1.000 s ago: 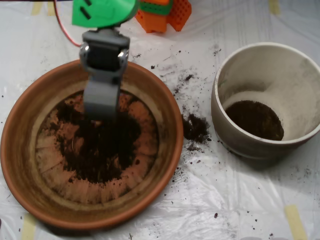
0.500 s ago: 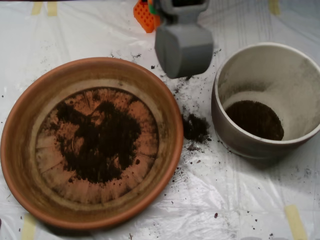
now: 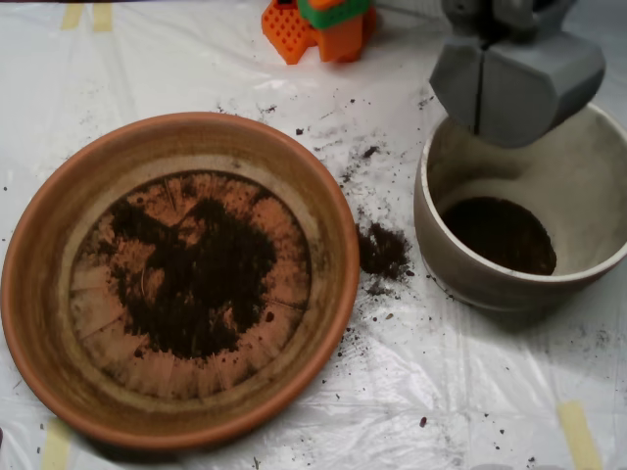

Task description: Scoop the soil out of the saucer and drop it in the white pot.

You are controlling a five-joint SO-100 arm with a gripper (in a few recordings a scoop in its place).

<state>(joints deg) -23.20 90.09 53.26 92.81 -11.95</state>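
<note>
The terracotta saucer (image 3: 39, 294) lies at the left, with a dark patch of soil (image 3: 201, 274) spread over its ridged floor. At the right stands the white pot (image 3: 441, 245), with more dark soil (image 3: 500, 235) on its bottom. My grey scoop (image 3: 480, 127) hangs over the pot's far rim, its two shells closed together along a thin seam. What it carries is hidden inside the shells.
A spilled clump of soil (image 3: 382, 250) and loose specks lie on the white plastic sheet (image 3: 441, 392) between saucer and pot. An orange and green object (image 3: 318, 24) sits at the top edge. Tape strips (image 3: 578, 431) mark the sheet.
The scoop has lifted out of the saucer and swung right, from over the saucer's soil to above the pot's far rim. The soil patch in the saucer looks thinner at its top.
</note>
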